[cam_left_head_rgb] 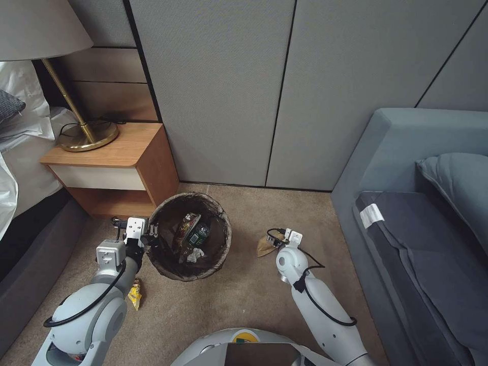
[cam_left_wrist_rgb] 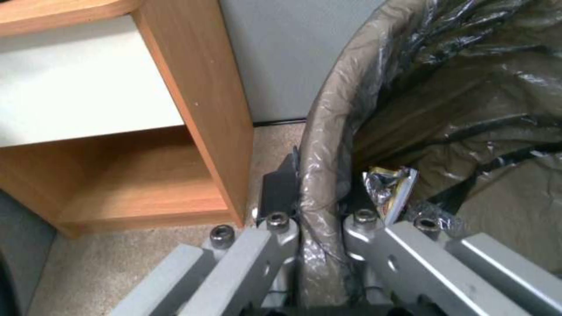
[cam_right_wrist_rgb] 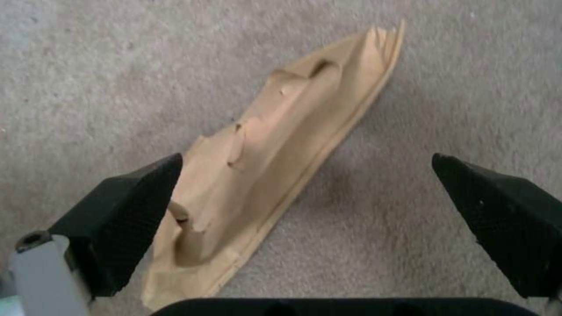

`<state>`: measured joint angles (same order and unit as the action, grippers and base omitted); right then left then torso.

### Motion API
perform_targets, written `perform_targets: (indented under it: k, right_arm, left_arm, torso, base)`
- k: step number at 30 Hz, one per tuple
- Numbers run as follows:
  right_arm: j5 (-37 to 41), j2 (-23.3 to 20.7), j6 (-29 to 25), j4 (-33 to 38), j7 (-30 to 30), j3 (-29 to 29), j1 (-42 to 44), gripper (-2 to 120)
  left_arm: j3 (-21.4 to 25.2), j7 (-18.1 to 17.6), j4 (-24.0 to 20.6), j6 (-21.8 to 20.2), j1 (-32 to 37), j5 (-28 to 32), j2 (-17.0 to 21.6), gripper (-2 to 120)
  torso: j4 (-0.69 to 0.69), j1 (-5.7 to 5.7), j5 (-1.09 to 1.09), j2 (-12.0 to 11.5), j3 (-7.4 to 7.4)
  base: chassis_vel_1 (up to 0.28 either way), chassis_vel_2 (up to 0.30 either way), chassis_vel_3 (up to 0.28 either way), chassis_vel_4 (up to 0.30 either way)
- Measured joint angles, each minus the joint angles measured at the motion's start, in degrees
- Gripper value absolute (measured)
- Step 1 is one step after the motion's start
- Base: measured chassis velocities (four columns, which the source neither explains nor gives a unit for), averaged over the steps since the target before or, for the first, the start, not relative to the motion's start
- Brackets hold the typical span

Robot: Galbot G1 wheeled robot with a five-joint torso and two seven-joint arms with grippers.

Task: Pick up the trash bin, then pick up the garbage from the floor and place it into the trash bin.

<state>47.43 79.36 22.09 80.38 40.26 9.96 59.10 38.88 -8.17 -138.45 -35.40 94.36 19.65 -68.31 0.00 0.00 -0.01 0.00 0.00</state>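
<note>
- A nightstand [cam_left_head_rgb: 109,168] with a brass lamp [cam_left_head_rgb: 86,134] on top stands at the far left against the wall, next to the bed.
- On the carpet [cam_left_head_rgb: 244,300] just beside the left arm lies a yellow snack wrapper [cam_left_head_rgb: 134,295], not yet collected.
- The left gripper [cam_left_head_rgb: 147,239] is clenched on the near-left rim of the trash bin [cam_left_head_rgb: 189,236]; in the left wrist view one finger sits outside the rim and the other inside, with the bag-covered edge pinched between them.
- The bin is tilted with its mouth towards the head camera, just in front of the nightstand. I cannot tell whether it is lifted clear of the carpet.
- Inside it lie a clear bottle with a green label [cam_left_head_rgb: 198,235], a red and gold wrapper [cam_left_head_rgb: 187,223] and a crumpled white tissue [cam_left_head_rgb: 194,255].
- To the right of the bin, apart from it, a tan paper scrap [cam_right_wrist_rgb: 275,175] lies flat on the carpet.
- The right gripper [cam_right_wrist_rgb: 304,210] hangs low over that scrap with its fingers spread wide, holding nothing. One pad is at the scrap's edge and the other stands well off over bare carpet.
- The bin appears to be in hand, so the step now is picking up the paper scrap.
- The next move calls for lowering onto the carpet, centring the scrap between the pads and closing across its narrow width. The sheet is thin and flat, so the pads may slip over it.
- A grey sofa [cam_left_head_rgb: 417,229] fills the far right.
</note>
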Motion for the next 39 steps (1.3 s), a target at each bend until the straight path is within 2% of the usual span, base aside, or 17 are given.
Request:
perform_targets:
  k: [12,27,29,31,32,34,36,38,39]
  right_arm:
    - [0.22,1.34,-5.55,-6.35,-4.87,-1.52,-1.42,100]
    - [-0.61,4.05,-6.85,-12.53,-6.55,-2.16,-3.76,100]
    - [-0.70,4.14,-6.97,-12.91,-6.81,-2.26,-3.91,96]
    - [-0.94,4.35,-7.25,-13.58,-7.56,-2.35,-4.14,86]
    - [-0.94,4.35,-7.25,-13.58,-7.56,-2.35,-4.14,86]
    - [-1.19,4.59,-7.62,-14.48,-8.15,-2.40,-4.40,74]
    - [-1.34,4.63,-7.99,-14.98,-8.30,-2.44,-4.54,70]
    - [-1.56,4.67,-8.56,-15.62,-8.51,-2.49,-4.75,58]
    - [-1.56,4.67,-8.56,-15.62,-8.51,-2.49,-4.75,58]
  left_arm:
    - [-0.36,-0.15,-0.15,0.00,0.34,-0.51,-0.11,3]
    - [-0.36,-0.15,-0.14,0.02,0.50,-0.69,-0.08,3]
    - [-0.38,-0.15,-0.04,0.03,0.45,-0.75,-0.10,3]
    - [-0.59,-0.14,0.32,0.03,0.25,-0.78,-0.16,3]
    - [-0.59,-0.14,0.32,0.03,0.25,-0.78,-0.16,3]
    - [-0.85,-0.14,0.64,0.03,-0.04,-0.79,-0.23,3]
    - [-0.92,-0.11,0.80,0.02,-0.10,-0.82,-0.28,3]
    - [-0.95,0.04,1.13,-0.07,-0.12,-1.01,-0.35,3]
    - [-0.95,0.04,1.13,-0.07,-0.12,-1.01,-0.35,3]
  torso:
    - [0.00,0.00,0.01,0.00,0.00]
    - [0.01,0.00,0.01,0.00,-0.01]
    - [0.01,0.00,0.00,0.00,-0.01]
    - [0.00,0.00,0.00,0.00,-0.01]
    - [0.00,0.00,0.00,0.00,-0.01]
    - [0.01,0.00,0.01,0.00,-0.01]
    - [0.00,0.00,0.00,0.00,-0.01]
    - [0.00,0.00,0.01,0.00,-0.01]
    - [0.00,0.00,0.01,0.00,-0.01]
  base:
    - [0.000,0.000,0.000,0.000]
    - [0.000,0.000,0.000,0.000]
    - [0.000,0.000,0.000,0.000]
    - [0.000,0.000,0.000,0.000]
    - [0.000,0.000,0.000,0.000]
    - [0.000,0.000,0.000,0.000]
    - [0.000,0.000,0.000,0.000]
    - [0.000,0.000,0.000,0.000]
    - [0.000,0.000,0.000,0.000]
